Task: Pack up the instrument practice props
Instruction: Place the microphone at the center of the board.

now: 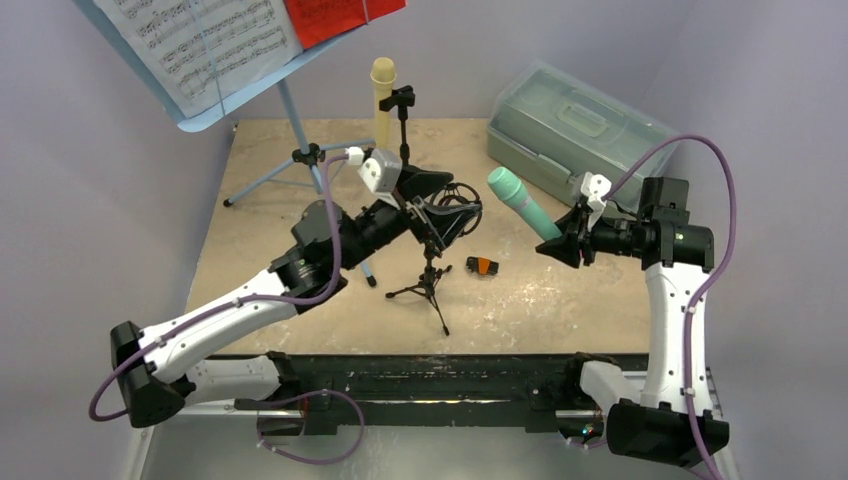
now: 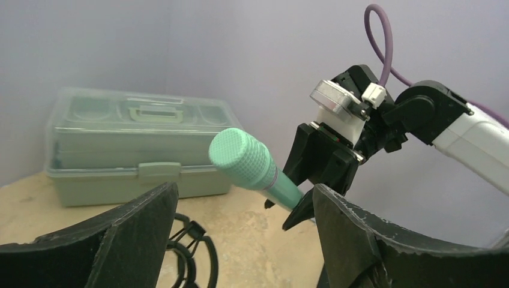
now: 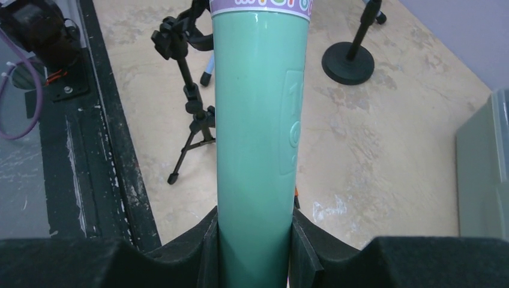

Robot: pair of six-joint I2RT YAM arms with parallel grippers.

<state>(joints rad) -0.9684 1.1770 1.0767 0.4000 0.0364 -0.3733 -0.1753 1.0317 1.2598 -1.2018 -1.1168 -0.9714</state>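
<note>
Teal toy microphone (image 1: 520, 203) hung above the surface, clamped by its handle in our right pincer (image 1: 556, 243), our left pincer (image 1: 452, 208) gaping empty nearby; we judged stowing underway, the next move needing the shut case (image 1: 570, 125) opened.

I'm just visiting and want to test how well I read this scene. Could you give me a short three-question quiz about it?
1. True or false: the teal microphone is clamped in the right jaws.
2. The cream microphone is: A lying flat; B upright in a black holder; C hanging from a cable.
3. Is the lid of the grey-green case open or shut?
Key: 1 true; 2 B; 3 shut.
</note>
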